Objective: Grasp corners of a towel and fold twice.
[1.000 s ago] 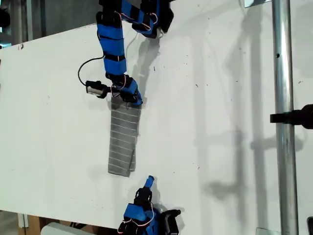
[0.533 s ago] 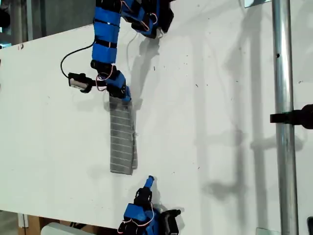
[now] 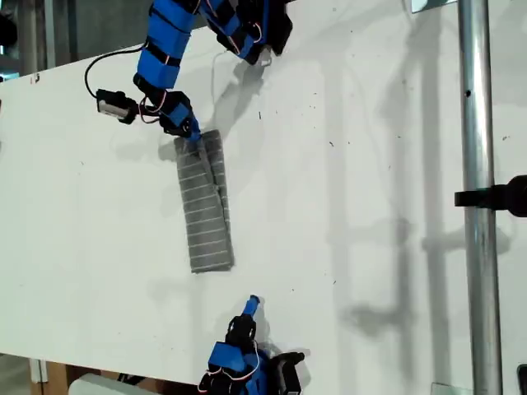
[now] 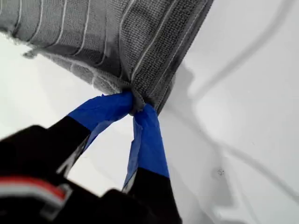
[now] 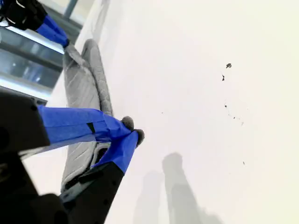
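The towel (image 3: 206,214) lies folded into a long narrow grey striped strip on the white table (image 3: 370,164). My first gripper (image 3: 195,138) is shut on the strip's far end, at a corner. The first wrist view shows its blue fingertips pinching bunched layers of the towel (image 4: 107,42) at the gripper (image 4: 135,106). My second gripper (image 3: 253,303) rests near the table's front edge, just beyond the strip's near end and apart from it. In the second wrist view this gripper (image 5: 131,132) is shut with no cloth between its tips, and the towel (image 5: 81,88) lies behind it.
A vertical metal pole (image 3: 478,197) with a black clamp (image 3: 502,196) stands at the exterior view's right. A black cable (image 3: 111,62) loops beside the first arm. The table's slanted edge runs along the exterior view's upper left.
My first gripper has moved up and toward the exterior view's left, pulling the towel's far end with it. The strip now lies closer to the table's far edge. The second arm has not moved.
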Tool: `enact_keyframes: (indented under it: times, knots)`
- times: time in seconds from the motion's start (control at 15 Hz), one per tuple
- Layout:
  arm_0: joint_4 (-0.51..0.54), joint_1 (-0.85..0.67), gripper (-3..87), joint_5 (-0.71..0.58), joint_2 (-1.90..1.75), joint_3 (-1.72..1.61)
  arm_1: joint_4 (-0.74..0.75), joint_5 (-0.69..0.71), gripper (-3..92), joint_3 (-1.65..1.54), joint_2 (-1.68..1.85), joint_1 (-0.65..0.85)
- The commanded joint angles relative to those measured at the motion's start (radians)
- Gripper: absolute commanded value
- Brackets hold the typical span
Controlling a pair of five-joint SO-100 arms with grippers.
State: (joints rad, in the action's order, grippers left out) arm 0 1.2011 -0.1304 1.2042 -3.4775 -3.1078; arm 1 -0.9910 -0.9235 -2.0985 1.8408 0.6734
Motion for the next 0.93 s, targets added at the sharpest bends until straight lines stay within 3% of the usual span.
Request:
enact_keyframes:
  times: [0.0, 0.33, 0.47, 0.67, 0.87]
  knots:
    - [-0.011, -0.018, -3.0, 0.009, -0.003, -0.006, 0.054, -0.023, -0.2, -0.015, 0.043, -0.04]
    - [-0.011, -0.018, -3.0, 0.009, -0.003, -0.006, 0.021, -0.091, 0.5, -0.048, 0.175, -0.15]
    - [-0.011, -0.02, -3.0, 0.009, -0.003, -0.006, -0.117, -0.097, 15.8, -0.051, 0.29, -0.138]
    - [-0.011, -0.02, -3.0, 0.008, -0.003, -0.006, -0.244, -0.098, 27.1, -0.152, 0.538, -0.069]
    - [-0.011, -0.021, -3.0, 0.005, -0.003, -0.006, -0.318, -0.121, 29.6, -0.206, 0.624, -0.002]
